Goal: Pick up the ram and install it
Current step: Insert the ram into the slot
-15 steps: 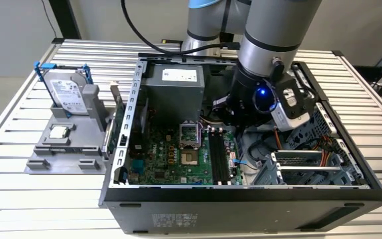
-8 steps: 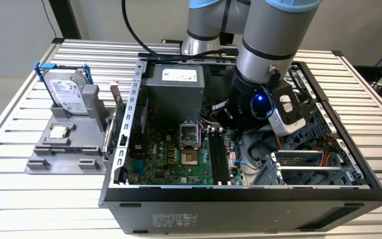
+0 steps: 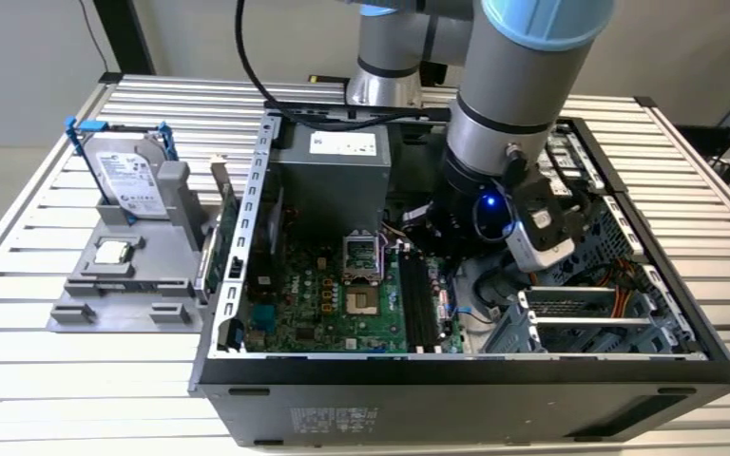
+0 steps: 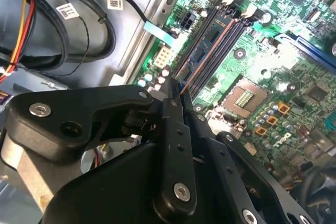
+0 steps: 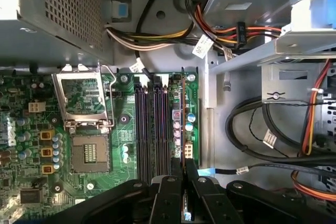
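The ram (image 5: 182, 124) shows edge-on as a thin dark strip with a brownish edge, pinched between my gripper's (image 5: 184, 174) black fingers. In both wrist views it hangs over the motherboard, in line with the black memory slots (image 5: 152, 129) and along their outer side, beside a row of small capacitors. The second wrist view has the gripper (image 4: 176, 92) shut, its tips close above the slots (image 4: 210, 51). In the exterior view the gripper (image 3: 418, 249) reaches down inside the open computer case (image 3: 467, 366), just above the slots (image 3: 418, 309). I cannot tell whether the ram touches a slot.
An open CPU socket (image 5: 89, 129) lies beside the slots. Cable bundles (image 5: 262, 129) and a drive cage (image 3: 593, 313) crowd the other side. The perforated power supply (image 5: 58, 9) sits beyond. Outside the case, a hard drive (image 3: 130, 176) and a CPU chip (image 3: 114, 252) rest on a grey stand.
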